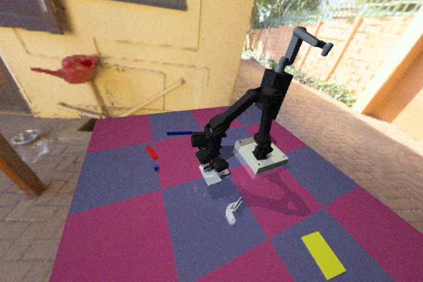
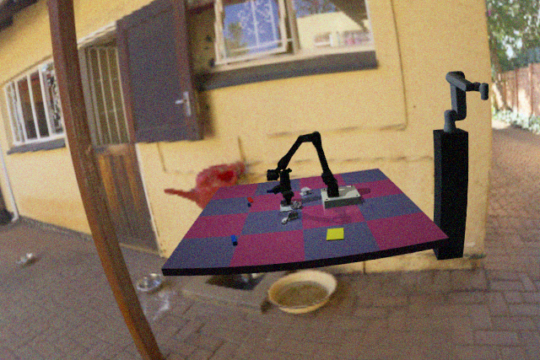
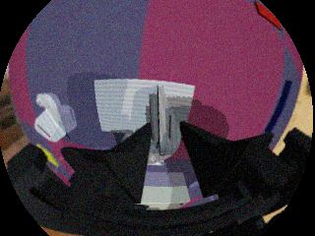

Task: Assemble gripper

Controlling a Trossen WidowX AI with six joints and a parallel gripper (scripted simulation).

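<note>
The white gripper base lies flat on the checkered table. My gripper is over its near edge, shut on a grey jaw, which stands edge-on between the fingertips and overlaps the base. Whether this jaw sits on a pin cannot be told; the fingers and the jaw hide the pins. The other jaw lies loose on the table beside the base. A small pale part, probably the housing plate, lies between the arm and its mount in the exterior view; the arm hides it in the top view.
The arm's pale mount stands near the base. A yellow plate, a red strip, a blue bar and a small blue block lie around. A dark pillar stands at the table's edge.
</note>
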